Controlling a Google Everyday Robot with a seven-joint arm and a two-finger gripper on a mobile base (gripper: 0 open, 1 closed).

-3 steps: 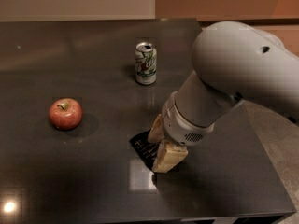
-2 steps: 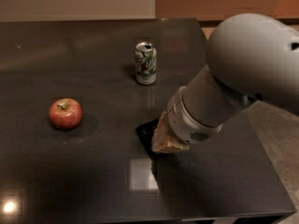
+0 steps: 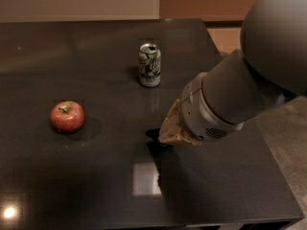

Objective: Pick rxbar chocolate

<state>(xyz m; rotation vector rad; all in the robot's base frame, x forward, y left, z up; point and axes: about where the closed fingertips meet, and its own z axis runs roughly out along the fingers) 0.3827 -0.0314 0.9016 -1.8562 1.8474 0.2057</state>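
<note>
The rxbar chocolate shows only as a black corner sticking out to the left from under the gripper; the rest of the bar is hidden. My gripper, with tan fingers, is right of the table's centre and is shut on the bar, holding it a little above the dark tabletop. The bar and the arm cast a shadow on the table just below. The big grey arm fills the right side of the view.
A green and white soda can stands upright behind the gripper. A red apple lies at the left. The dark table has its right edge near the arm and its front edge at the bottom.
The gripper has moved up and a little to the right, and the black bar has gone with it. The can and the apple have not moved.
</note>
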